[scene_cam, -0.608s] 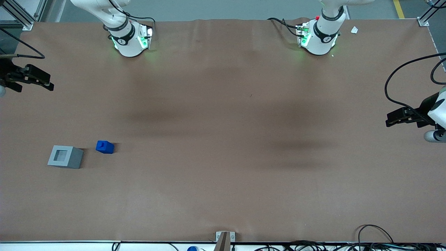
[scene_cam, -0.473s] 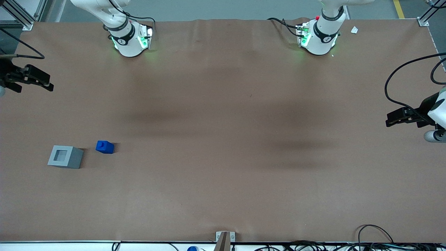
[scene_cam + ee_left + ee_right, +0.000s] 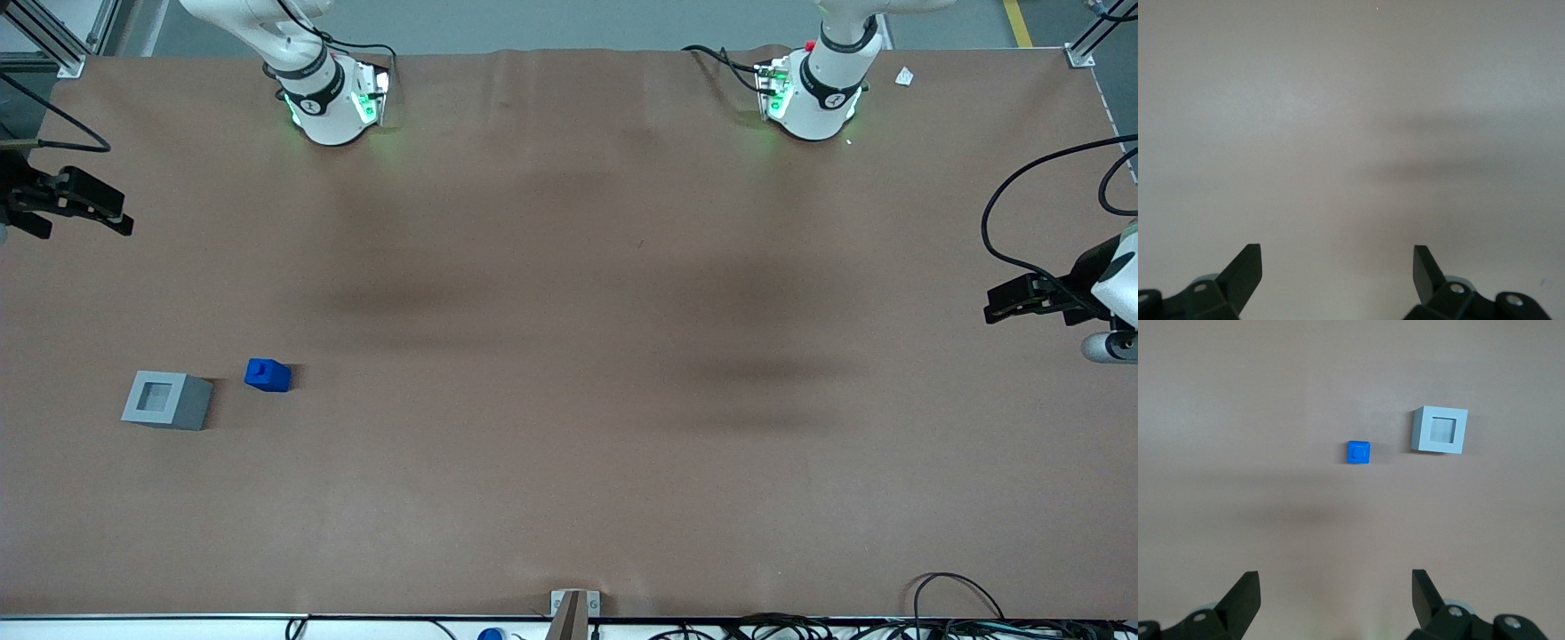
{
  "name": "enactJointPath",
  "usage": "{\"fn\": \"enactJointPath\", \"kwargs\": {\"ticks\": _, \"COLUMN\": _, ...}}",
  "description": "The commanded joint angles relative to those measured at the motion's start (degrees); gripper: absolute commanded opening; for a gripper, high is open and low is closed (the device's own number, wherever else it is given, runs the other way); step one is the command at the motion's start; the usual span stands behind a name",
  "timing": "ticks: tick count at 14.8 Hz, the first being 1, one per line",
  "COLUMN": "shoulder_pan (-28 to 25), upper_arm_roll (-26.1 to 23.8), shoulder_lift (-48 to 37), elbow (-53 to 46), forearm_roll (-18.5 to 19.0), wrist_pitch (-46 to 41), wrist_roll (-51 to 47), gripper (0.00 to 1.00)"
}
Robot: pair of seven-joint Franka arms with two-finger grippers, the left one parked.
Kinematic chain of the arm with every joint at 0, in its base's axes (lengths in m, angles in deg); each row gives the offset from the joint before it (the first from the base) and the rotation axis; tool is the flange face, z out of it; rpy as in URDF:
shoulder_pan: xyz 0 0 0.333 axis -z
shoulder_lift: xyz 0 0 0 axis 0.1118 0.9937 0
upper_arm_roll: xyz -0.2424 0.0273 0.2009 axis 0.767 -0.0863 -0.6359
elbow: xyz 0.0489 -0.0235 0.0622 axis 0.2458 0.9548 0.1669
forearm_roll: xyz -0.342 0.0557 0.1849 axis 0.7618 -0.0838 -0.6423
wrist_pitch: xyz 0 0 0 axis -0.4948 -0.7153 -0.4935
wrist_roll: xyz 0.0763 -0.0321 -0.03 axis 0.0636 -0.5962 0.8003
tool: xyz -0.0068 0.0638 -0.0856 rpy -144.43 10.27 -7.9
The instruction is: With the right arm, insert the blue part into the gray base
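The blue part lies on the brown table with its raised stub showing on top. Close beside it, slightly nearer the front camera, stands the gray base, its square recess facing up. My right arm's gripper hangs over the table's edge at the working arm's end, farther from the front camera than both blocks and well apart from them. The right wrist view looks down on the blue part and the gray base, with the gripper open and nothing between its fingers.
Both arm bases stand along the table's back edge. A small white scrap lies near the parked arm's base. Cables and a metal bracket sit at the front edge.
The right gripper has drifted very slightly toward the working arm's end of the table. Both blocks lie where they were.
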Motion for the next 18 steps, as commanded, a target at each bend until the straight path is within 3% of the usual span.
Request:
{"fn": "enactJointPath", "kwargs": {"ticks": 1, "shoulder_pan": 1.2, "upper_arm_roll": -0.5, "shoulder_lift": -0.2, "elbow": -0.2, "forearm_roll": -0.8, "wrist_pitch": -0.1, "wrist_roll": -0.7, "gripper": 1.0}}
{"fn": "enactJointPath", "kwargs": {"ticks": 18, "shoulder_pan": 2.3, "upper_arm_roll": -0.4, "shoulder_lift": 0.2, "elbow": 0.0, "forearm_roll": -0.9, "wrist_pitch": 0.1, "wrist_roll": 0.0, "gripper": 1.0}}
